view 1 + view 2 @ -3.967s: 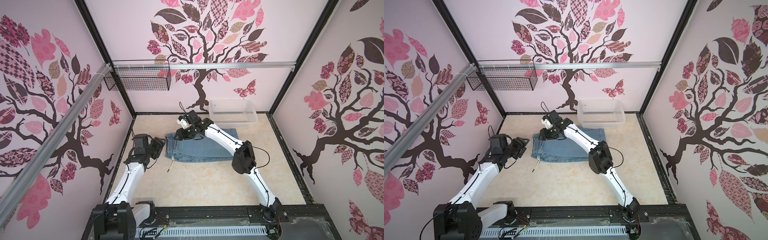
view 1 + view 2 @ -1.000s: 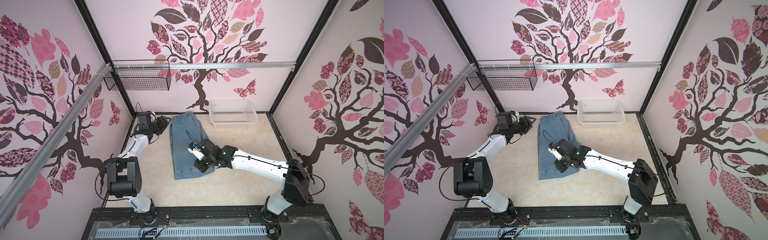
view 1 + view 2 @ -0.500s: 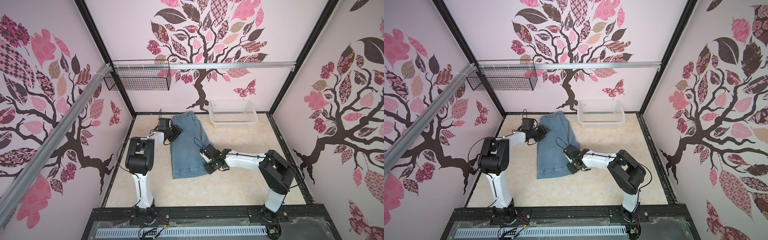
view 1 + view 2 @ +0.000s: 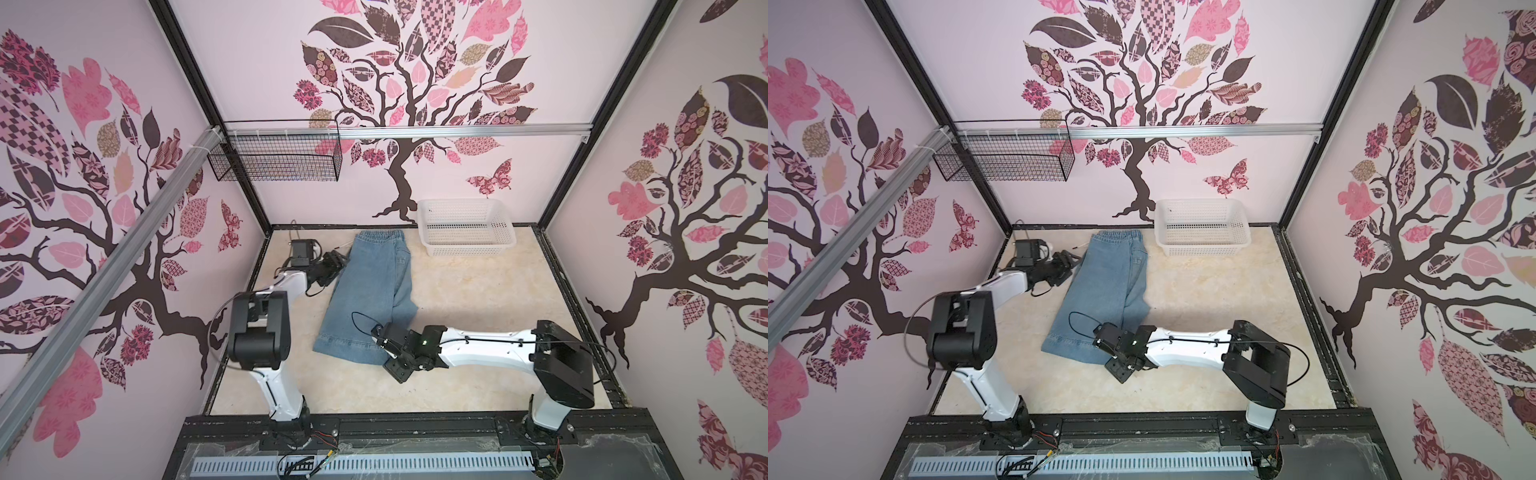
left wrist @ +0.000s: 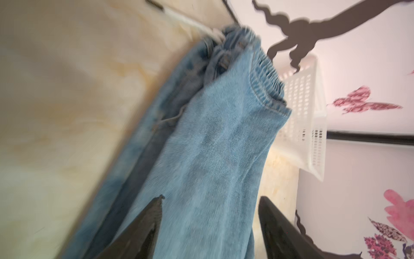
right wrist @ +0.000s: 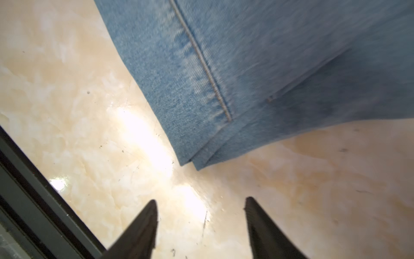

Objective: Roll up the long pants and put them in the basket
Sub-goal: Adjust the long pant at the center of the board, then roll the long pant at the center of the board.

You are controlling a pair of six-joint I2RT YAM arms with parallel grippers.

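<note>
The long pants point(image 4: 370, 291) point(image 4: 1104, 295) are light blue denim, folded leg over leg. They lie flat along the table with the waistband at the far wall and the hems toward the front. My left gripper point(image 4: 338, 259) point(image 4: 1073, 262) is at their far left edge near the waist. In the left wrist view it point(image 5: 211, 198) is open, with denim point(image 5: 212, 145) showing between its spread fingers. My right gripper point(image 4: 384, 343) point(image 4: 1106, 338) sits low at the near right hem corner. It point(image 6: 201, 199) is open over bare table just short of the hem corner point(image 6: 195, 161).
A white plastic basket point(image 4: 465, 249) point(image 4: 1202, 249) stands at the back right, close to the waistband. A black wire basket point(image 4: 274, 164) hangs on the back left wall. The table's black front rail point(image 6: 40, 201) lies close to the right gripper.
The right gripper has let go of the hem, opened, and drawn back off the denim toward the front. The left gripper has opened wider at the waist. Earlier the pants lay crosswise; now they lie lengthwise.
</note>
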